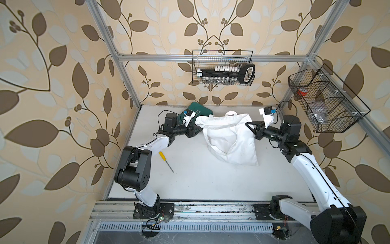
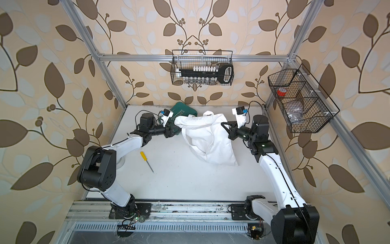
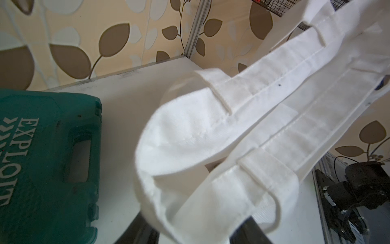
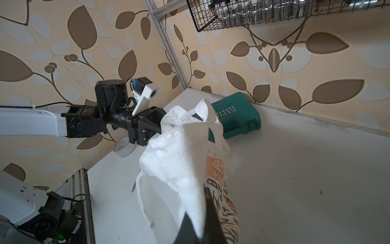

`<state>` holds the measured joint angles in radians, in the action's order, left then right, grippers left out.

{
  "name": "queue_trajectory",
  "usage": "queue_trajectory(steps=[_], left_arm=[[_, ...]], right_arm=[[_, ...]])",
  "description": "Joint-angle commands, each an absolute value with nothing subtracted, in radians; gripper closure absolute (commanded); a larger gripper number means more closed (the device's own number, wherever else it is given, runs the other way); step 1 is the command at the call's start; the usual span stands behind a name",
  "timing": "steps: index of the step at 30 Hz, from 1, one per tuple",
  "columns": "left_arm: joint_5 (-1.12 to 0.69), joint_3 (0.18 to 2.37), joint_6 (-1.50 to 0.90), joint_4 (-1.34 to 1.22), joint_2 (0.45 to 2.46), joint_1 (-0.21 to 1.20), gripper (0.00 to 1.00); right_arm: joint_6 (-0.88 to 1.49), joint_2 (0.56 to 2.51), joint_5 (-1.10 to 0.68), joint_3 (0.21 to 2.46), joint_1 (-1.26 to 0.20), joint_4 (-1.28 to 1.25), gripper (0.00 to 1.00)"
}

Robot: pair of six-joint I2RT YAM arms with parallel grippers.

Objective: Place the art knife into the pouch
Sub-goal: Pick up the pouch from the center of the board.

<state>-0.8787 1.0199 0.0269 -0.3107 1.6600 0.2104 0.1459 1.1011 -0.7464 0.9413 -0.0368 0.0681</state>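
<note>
My right gripper [image 1: 248, 124] is clamped on the pouch [image 1: 232, 139] rim, and my left gripper [image 4: 160, 127] is closing on the opposite corner. I should spread them gently so the mouth gapes. What I take for the art knife [image 1: 166, 162], yellow-handled, lies behind my left gripper, handle nearer it and blade pointing away.

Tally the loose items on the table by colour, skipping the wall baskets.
White: 2, the bag and the tape roll
Green: 1, the case
Yellow: 1, the art knife, going by its handle
Total: 4
</note>
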Motion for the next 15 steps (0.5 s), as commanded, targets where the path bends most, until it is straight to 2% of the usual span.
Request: queue_trajectory(steps=[1, 3, 5, 10, 15], left_arm=[[-0.89, 1.077, 0.016, -0.37, 1.676, 0.222, 0.67], [-0.888, 1.095, 0.013, -0.377, 1.686, 0.228, 0.78], [-0.884, 1.11, 0.011, -0.377, 1.69, 0.236, 1.0], [-0.865, 1.11, 0.013, -0.35, 1.66, 0.251, 1.0], [-0.749, 1.08, 0.044, -0.216, 1.509, 0.283, 1.0]], right_arm=[[0.162, 1.095, -0.786, 0.95, -0.034, 0.001, 1.0], [0.163, 1.094, -0.791, 0.954, -0.033, 0.005, 1.0], [0.16, 1.092, -0.793, 0.962, -0.034, 0.012, 1.0], [0.169, 1.092, -0.8, 0.972, -0.034, 0.018, 1.0], [0.175, 1.103, -0.752, 1.03, -0.044, 0.088, 1.0]])
